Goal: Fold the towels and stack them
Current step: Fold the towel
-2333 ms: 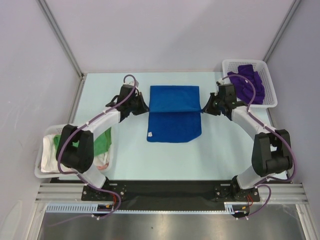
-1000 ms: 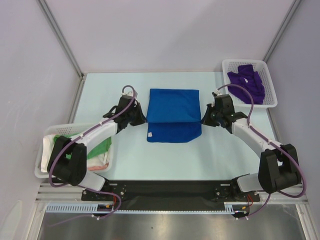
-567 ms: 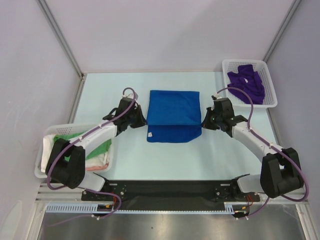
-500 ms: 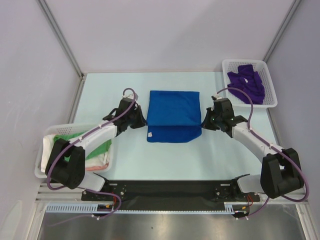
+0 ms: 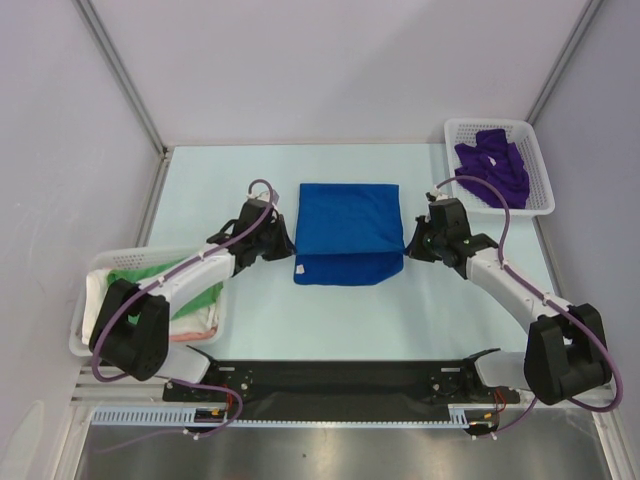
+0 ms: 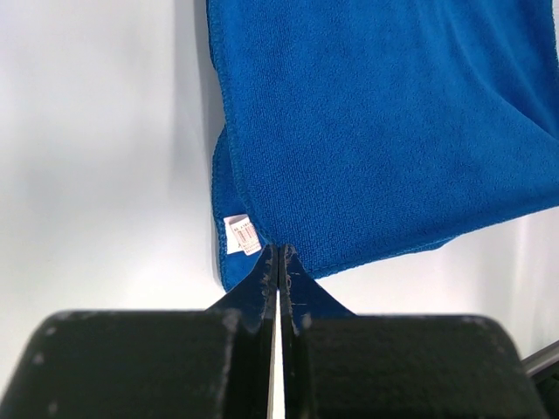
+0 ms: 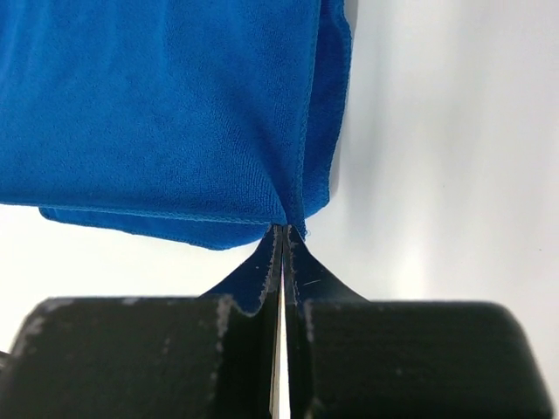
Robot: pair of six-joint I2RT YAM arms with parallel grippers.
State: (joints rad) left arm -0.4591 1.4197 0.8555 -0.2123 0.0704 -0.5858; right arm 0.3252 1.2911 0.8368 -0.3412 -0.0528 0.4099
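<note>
A blue towel [image 5: 347, 225] lies in the middle of the table with its far half folded toward the near edge. My left gripper [image 5: 289, 244] is shut on the left corner of the top layer [image 6: 288, 148], beside a white label [image 6: 238, 235]. My right gripper [image 5: 408, 242] is shut on the right corner of the top layer [image 7: 175, 113]. A strip of the lower layer [image 5: 345, 268] still shows in front of the folded edge.
A white basket [image 5: 540, 170] at the back right holds purple towels [image 5: 492, 165]. A white basket [image 5: 85, 330] at the near left holds green and white towels [image 5: 200, 290]. Grey walls close off the back and sides.
Both grippers have pulled the towel's far edge toward the near side. The top layer now covers more of the lower layer, leaving a narrower strip showing.
</note>
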